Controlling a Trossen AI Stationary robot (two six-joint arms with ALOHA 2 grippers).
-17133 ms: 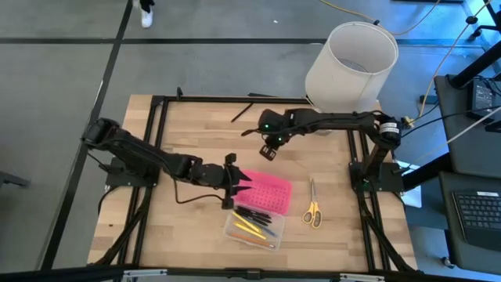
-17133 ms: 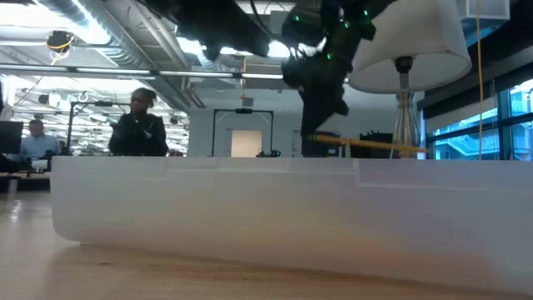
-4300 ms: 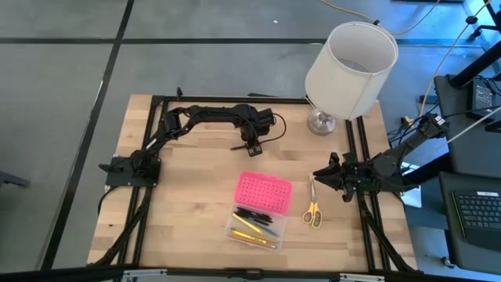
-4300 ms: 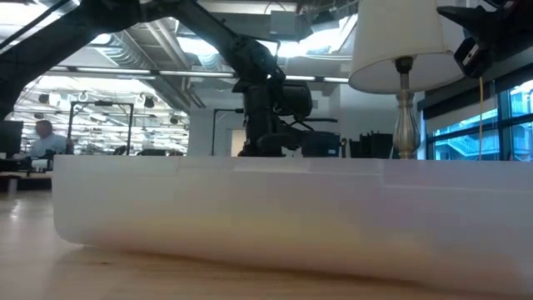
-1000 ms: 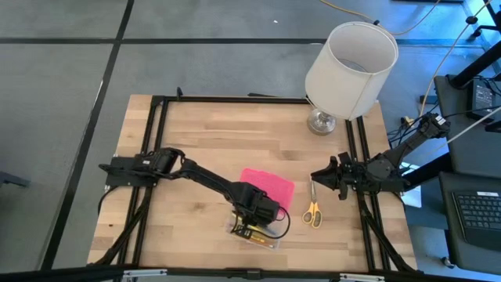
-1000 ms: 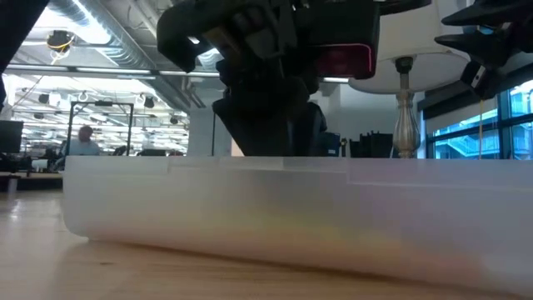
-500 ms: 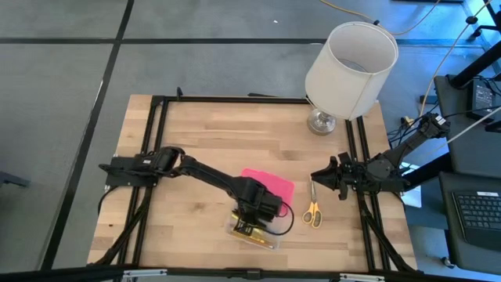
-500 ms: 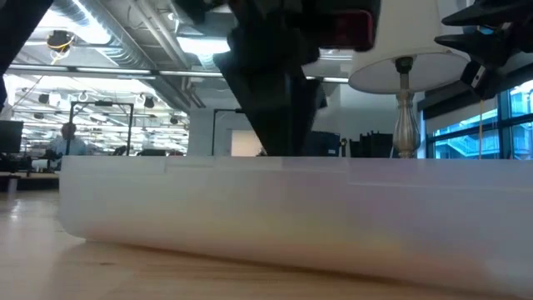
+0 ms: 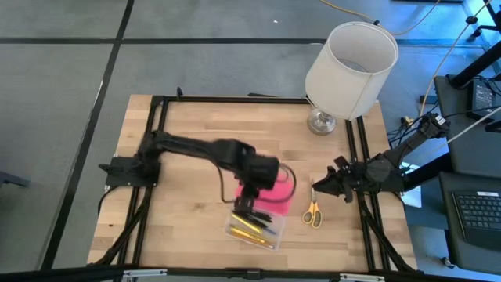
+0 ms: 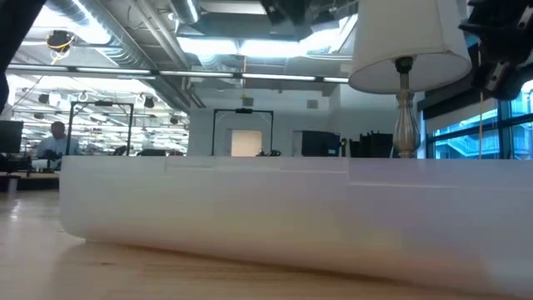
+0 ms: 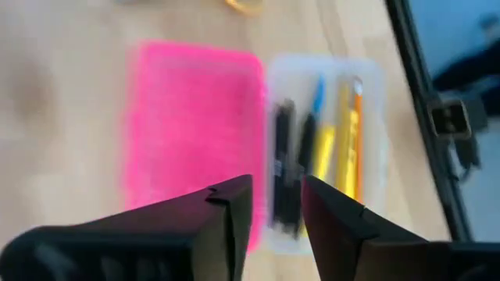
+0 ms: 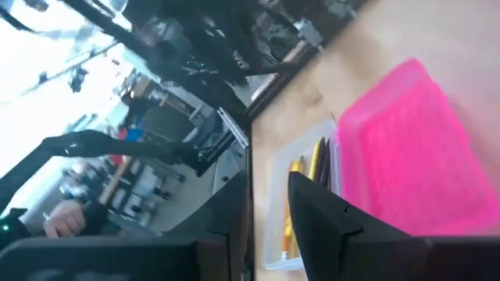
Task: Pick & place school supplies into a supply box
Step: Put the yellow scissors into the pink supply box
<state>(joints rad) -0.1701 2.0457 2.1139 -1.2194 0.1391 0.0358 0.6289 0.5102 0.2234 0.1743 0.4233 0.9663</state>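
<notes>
The supply box lies near the table's near edge, its clear base (image 9: 252, 229) beside the pink dotted lid (image 9: 270, 193). Black, yellow, orange and blue pens (image 11: 316, 144) lie inside the base (image 11: 375, 117), next to the lid (image 11: 195, 125). Yellow-handled scissors (image 9: 313, 211) lie flat on the wood to the right of the box. My left gripper (image 9: 249, 207) hovers above the box, narrowly open and empty (image 11: 277, 201). My right gripper (image 9: 323, 186) waits at the table's right edge beyond the scissors, narrowly open and empty (image 12: 269, 199).
A white-shaded lamp (image 9: 350, 63) stands at the far right corner, also in the low view (image 10: 404, 42). The clear base's wall (image 10: 250, 208) fills the low view. Black frame rails (image 9: 160, 141) run along the table's sides. Bare wood lies left of the box.
My left gripper has risen out of the clear base and drawn back toward the far edge, over the pink lid. It has risen to the low view's top edge. The pens stay in the base. My right gripper has shifted a little toward the near edge.
</notes>
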